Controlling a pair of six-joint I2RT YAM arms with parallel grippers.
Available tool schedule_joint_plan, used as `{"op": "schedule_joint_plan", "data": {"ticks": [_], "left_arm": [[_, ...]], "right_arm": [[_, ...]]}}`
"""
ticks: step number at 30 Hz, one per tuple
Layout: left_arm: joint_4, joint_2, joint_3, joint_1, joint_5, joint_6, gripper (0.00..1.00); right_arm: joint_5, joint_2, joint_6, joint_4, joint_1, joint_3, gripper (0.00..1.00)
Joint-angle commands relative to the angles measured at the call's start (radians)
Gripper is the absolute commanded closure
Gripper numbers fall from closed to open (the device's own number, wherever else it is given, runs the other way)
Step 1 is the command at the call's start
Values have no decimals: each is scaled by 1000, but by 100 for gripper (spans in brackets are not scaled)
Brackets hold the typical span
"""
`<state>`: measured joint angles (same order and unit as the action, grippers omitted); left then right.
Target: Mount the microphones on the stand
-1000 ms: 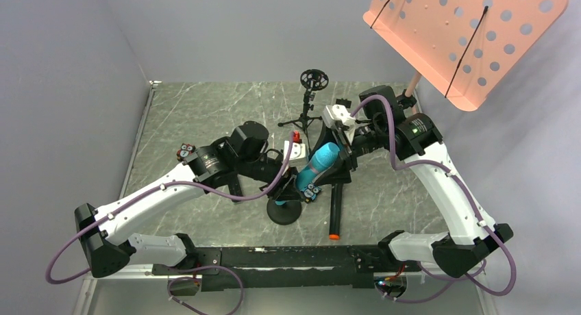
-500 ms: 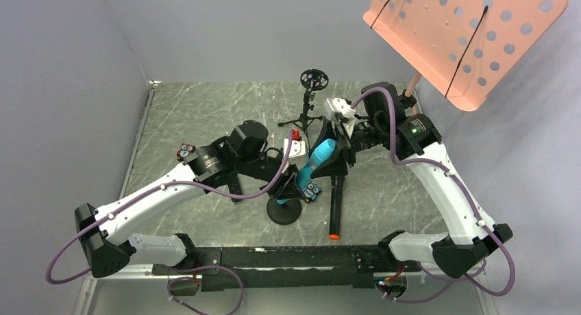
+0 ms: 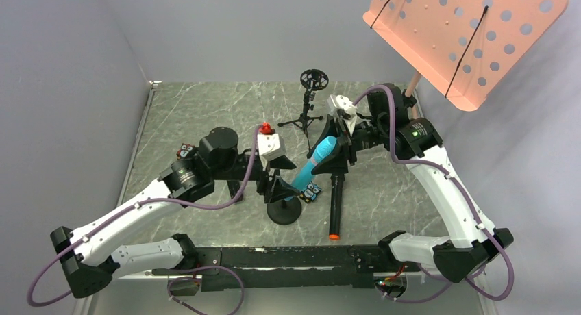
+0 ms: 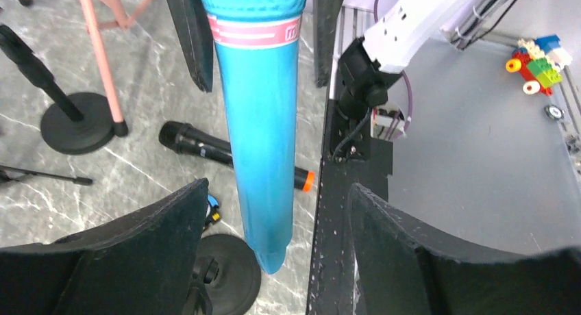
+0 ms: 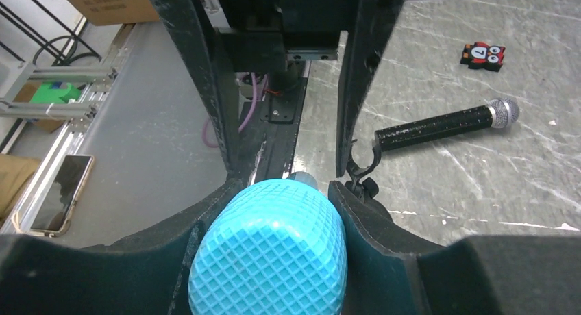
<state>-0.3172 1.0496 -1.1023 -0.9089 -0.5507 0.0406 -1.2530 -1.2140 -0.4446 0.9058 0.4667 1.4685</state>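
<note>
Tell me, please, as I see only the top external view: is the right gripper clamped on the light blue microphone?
Observer: Yes; the right wrist view shows the right gripper pressed against both sides of the mesh head of the light blue microphone.
Operator: Does the left gripper hold it too?
Observer: No; its wrist view shows the left gripper open, with gaps either side of the handle.
Operator: Where is the third microphone?
Observer: The silver-headed microphone lies flat on the table, touched by neither gripper.

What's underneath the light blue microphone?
Below the light blue stick microphone sits the round black stand base on the grey marble table, with a small blue owl figure beside it. The microphone covers part of the base, so what lies right beneath its tip is hidden.
</note>
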Motion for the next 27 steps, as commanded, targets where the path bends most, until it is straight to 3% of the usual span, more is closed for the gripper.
{"op": "schedule_joint_plan", "data": {"ticks": [1,7,13,18,22,25,27], "left_arm": [[81,-55,33,6,55,17,21],[77,-127,97,10,142,-12,15],[42,-271,217,34,284,-102,18],[52,-434,361,122,301,-244,39],[82,-542,451,153,335,-364,45],[100,-570,488,182,305,-425,64],[94,-550,494,209,220,-469,68]], "right_arm": [[6,27,44,-71,-4,0,87],[26,42,69,-97,-28,-16,88],[22,58,67,-102,-50,-33,88],[15,41,30,-89,-47,-20,88],[26,15,32,-115,-28,12,88],[36,-6,35,-132,-15,45,88],[43,-20,34,-137,-9,61,88]]}}
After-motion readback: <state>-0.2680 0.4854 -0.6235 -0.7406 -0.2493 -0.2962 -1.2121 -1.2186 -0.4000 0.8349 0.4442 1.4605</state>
